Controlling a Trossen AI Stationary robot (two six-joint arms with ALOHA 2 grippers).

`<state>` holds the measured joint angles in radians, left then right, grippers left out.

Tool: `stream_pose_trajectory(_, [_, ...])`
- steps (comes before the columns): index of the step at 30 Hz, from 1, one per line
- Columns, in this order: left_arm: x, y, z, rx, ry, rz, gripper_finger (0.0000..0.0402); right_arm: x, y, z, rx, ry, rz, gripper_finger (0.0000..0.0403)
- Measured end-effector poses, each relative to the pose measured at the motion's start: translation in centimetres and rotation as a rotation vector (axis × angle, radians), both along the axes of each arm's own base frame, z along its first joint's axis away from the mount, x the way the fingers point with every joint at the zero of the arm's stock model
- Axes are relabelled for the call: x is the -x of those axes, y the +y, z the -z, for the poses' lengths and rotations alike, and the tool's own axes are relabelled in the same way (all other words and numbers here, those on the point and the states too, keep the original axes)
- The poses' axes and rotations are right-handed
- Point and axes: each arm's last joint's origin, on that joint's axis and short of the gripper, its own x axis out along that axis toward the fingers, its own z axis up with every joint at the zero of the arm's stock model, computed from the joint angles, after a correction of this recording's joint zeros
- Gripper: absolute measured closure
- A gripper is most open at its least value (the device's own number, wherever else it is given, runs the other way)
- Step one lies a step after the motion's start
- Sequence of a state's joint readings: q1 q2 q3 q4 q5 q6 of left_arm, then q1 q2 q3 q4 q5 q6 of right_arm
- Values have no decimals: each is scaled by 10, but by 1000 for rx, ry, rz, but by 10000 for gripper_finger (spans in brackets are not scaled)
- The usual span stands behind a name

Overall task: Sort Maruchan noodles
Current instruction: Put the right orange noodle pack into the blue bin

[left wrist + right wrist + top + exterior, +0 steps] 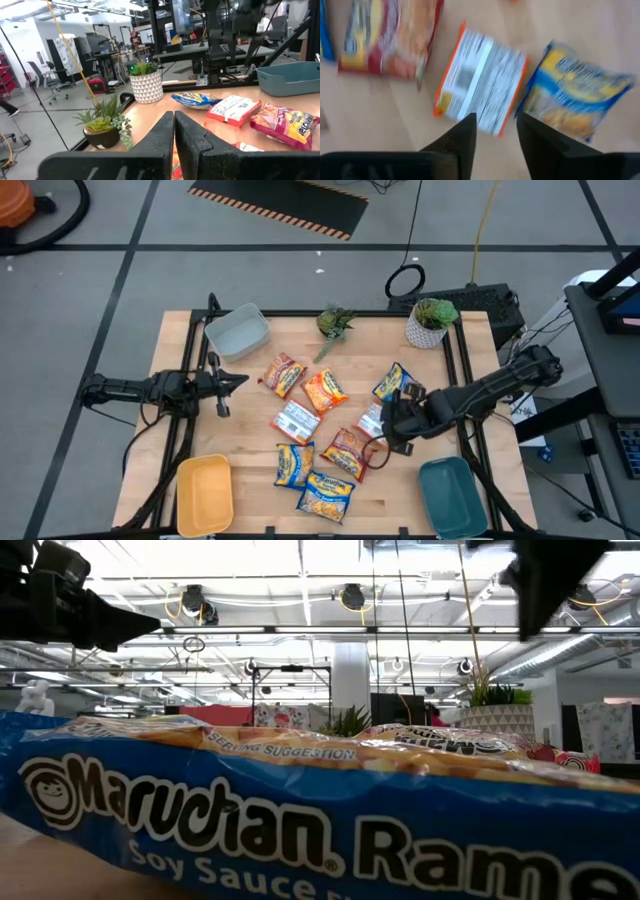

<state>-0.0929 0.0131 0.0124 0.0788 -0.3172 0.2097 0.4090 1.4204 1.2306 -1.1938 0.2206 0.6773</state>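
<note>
Several Maruchan noodle packets lie flat mid-table in the high view: orange ones (283, 373) (325, 390), blue-and-yellow ones (392, 383) (294, 464) (325, 493), white ones (296, 420) (372, 420) and a red-and-yellow one (347, 450). My right gripper (392, 425) (496, 120) is open and hovers over the near edge of a white, orange-edged packet (480, 75), between a red-and-yellow packet (390, 40) and a blue-and-yellow one (575, 95). My left gripper (232, 380) (174, 120) is shut and waits at the table's left side, above the wood. A blue packet (300, 820) fills the low view.
A grey bin (237, 330) sits at the far left, a yellow bin (205, 492) at the near left and a teal bin (455, 495) at the near right. Two potted plants (335, 323) (432, 320) stand along the far edge. Bare wood lies between the left gripper and the packets.
</note>
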Motion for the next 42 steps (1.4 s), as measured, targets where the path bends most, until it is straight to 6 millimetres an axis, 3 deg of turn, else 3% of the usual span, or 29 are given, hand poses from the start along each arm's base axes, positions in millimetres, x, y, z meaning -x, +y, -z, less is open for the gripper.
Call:
stream_pose_trajectory(17, [0,0,0,82,-23,7,380,32,-3,88,-23,115,-32,165])
stream_pose_trajectory(25, [0,0,0,111,-29,10,380,48,-13,124,-8,139,-66,160])
stream_pose_trajectory(31, [0,0,0,114,-30,10,380,53,-15,138,-18,100,-76,160])
stream_pose_trajectory(42, [0,0,-3,98,-52,9,380,50,-21,138,-17,87,-55,161])
